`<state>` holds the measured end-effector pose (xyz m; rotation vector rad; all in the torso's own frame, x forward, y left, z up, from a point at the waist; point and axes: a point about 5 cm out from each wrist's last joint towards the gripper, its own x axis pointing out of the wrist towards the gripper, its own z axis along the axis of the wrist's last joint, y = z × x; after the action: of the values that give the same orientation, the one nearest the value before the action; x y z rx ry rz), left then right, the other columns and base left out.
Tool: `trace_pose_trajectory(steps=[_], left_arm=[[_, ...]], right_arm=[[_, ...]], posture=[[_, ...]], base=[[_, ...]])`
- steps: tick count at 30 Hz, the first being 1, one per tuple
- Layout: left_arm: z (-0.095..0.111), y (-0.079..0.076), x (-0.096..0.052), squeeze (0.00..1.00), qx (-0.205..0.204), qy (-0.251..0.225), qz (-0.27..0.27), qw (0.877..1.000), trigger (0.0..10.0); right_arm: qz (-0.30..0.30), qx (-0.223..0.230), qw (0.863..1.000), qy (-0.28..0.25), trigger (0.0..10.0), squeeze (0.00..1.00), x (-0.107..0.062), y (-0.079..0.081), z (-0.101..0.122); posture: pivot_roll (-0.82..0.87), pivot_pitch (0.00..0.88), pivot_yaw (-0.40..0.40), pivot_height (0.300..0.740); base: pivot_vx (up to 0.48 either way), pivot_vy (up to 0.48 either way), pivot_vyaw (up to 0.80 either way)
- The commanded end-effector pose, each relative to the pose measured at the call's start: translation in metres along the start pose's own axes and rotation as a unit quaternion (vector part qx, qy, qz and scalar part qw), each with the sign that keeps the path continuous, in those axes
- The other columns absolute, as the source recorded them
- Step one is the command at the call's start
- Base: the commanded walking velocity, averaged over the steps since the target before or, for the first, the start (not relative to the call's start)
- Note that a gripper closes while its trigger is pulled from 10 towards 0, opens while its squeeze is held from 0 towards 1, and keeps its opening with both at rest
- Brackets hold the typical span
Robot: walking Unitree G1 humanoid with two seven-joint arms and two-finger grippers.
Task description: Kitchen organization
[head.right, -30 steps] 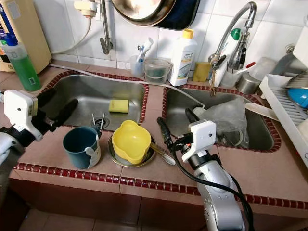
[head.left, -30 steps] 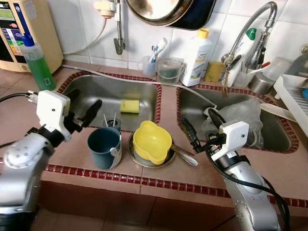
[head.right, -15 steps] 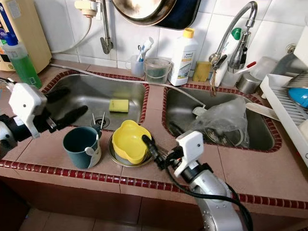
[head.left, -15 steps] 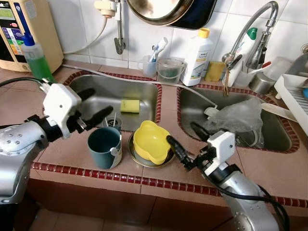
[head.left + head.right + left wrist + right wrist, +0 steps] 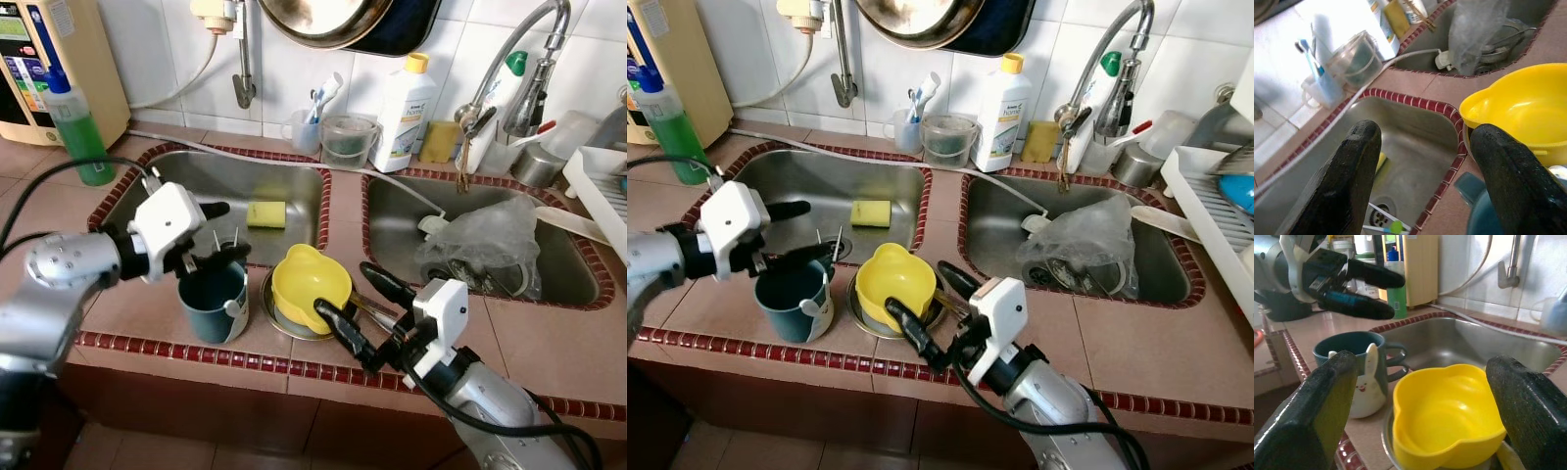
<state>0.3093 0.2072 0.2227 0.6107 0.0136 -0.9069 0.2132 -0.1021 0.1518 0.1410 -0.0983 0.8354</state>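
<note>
Yellow bowl [image 5: 310,285], teal mug [image 5: 212,300]

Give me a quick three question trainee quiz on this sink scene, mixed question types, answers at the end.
1. True or false: the left hand is shut on the blue mug.
2. What does the yellow bowl sit in?
A. the left sink basin
B. a metal dish on the counter
C. the drying rack
3. Fill in: the yellow sponge lies in the ____ sink basin.

Key:
1. False; its fingers are spread open above the mug's rim.
2. B; the metal dish is on the tiled counter, with the open right hand facing the bowl.
3. left
</note>
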Motion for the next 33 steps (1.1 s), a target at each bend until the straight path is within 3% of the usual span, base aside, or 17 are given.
trace_pose_trajectory(steps=[1, 8, 25, 33], left_arm=[[0.001, 0.008, -0.004, 0.0, 0.021, 0.011, -0.01, 1.0, 10.0], [-0.001, 0.015, -0.009, 0.0, 0.039, 0.027, -0.032, 0.998, 10.0], [-0.015, -0.006, -0.007, 0.0, 0.065, 0.058, -0.127, 0.988, 10.0], [-0.014, -0.005, 0.0, 0.0, 0.073, 0.068, -0.153, 0.983, 10.0]], right_arm=[[0.011, 0.001, 1.0, 0.003, 10.0, 0.0, -0.004, 0.001, 0.005], [0.012, 0.006, 1.0, 0.016, 10.0, 0.0, -0.011, 0.001, 0.007], [0.01, 0.008, 0.999, 0.032, 10.0, 0.0, -0.014, 0.002, 0.004], [0.002, 0.009, 1.0, 0.028, 10.0, 0.0, -0.014, 0.005, 0.005]], posture=[[0.07, 0.0, -0.025, 0.74], [0.07, 0.005, -0.026, 0.74], [0.08, 0.024, -0.01, 0.74], [0.06, 0.038, 0.014, 0.74]], base=[[0.0, 0.0, 0.0], [0.0, 0.0, 0.0], [0.0, 0.0, 0.0], [0.0, 0.0, 0.0]])
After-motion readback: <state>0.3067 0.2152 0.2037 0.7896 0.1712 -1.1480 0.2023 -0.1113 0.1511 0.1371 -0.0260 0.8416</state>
